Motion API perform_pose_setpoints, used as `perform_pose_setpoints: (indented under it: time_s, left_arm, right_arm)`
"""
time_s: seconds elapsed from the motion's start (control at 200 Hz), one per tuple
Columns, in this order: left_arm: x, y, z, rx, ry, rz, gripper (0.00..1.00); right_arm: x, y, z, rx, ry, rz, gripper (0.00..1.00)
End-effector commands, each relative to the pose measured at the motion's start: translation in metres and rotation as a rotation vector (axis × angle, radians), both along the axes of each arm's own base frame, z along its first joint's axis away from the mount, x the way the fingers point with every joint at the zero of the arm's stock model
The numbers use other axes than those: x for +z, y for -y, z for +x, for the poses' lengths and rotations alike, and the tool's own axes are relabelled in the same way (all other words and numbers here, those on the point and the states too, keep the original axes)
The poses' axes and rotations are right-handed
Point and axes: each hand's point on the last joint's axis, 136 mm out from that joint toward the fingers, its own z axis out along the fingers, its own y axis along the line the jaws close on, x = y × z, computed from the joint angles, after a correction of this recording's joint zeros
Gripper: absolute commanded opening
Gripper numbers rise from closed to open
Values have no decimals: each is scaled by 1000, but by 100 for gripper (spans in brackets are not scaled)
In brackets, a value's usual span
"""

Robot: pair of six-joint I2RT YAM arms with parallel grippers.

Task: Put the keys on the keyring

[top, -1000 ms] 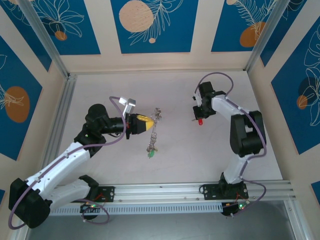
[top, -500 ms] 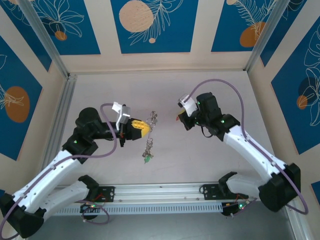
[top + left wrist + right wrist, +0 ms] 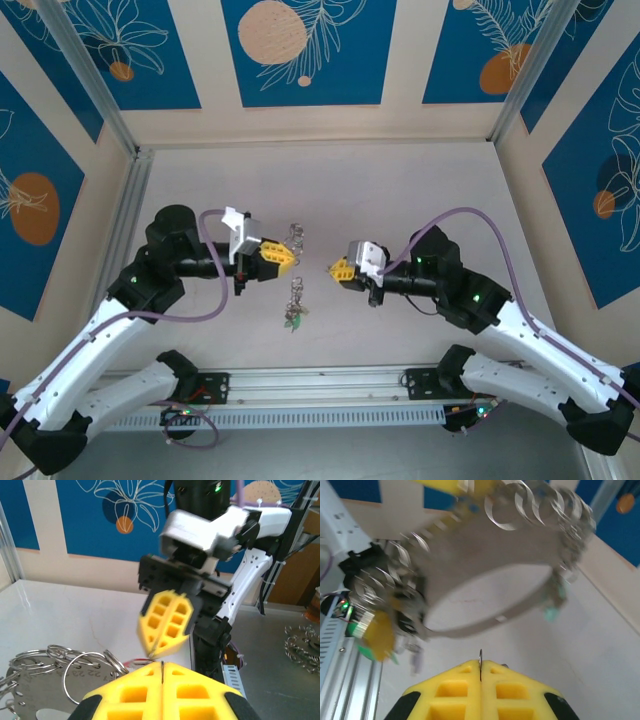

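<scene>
Because the keyring (image 3: 296, 285) is a thin metal hoop strung with small split rings, I expect it to be light and stiff but slippery, apt to swing and twist in a pinch. The keys (image 3: 293, 320) dangling at its low end, a green head among them, should flop freely. My left fingers (image 3: 278, 254) are pressed together on the hoop's upper part, so it appears to hang clear of the table, between my two arms. My right fingers (image 3: 342, 268) are pressed together too, tips pointing at the hoop from just beside it. A key seems to sit between them. The best hold, I judge, is on bare metal away from the rings, and on a key by its plastic head. The table (image 3: 400, 180) is pale and smooth, with room to work on every side. Blue flower-patterned panels (image 3: 300, 50) wall it in, and an aluminium rail (image 3: 330, 380) runs along the near edge.
</scene>
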Motion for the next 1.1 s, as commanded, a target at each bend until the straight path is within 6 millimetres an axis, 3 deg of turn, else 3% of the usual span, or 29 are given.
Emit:
perform_pose_setpoints:
  time_s: [0.0, 0.24, 0.425, 0.6, 1.095]
  left_arm:
    - [16, -2, -13, -54, 74, -18, 0]
    - [15, -2, -14, -62, 70, 2, 0]
    - [13, 0, -14, -73, 64, 6, 0]
    - [12, 0, -17, -87, 64, 2, 0]
    - [14, 0, -22, -102, 70, -8, 0]
  right_arm:
    - [10, -9, -18, 93, 62, -5, 0]
    - [13, -24, -32, 155, 109, -62, 0]
    - [29, -28, -38, 174, 100, -19, 0]
    - [44, -29, -35, 145, 41, -9, 0]
    - [55, -42, -16, 61, 5, 7, 0]
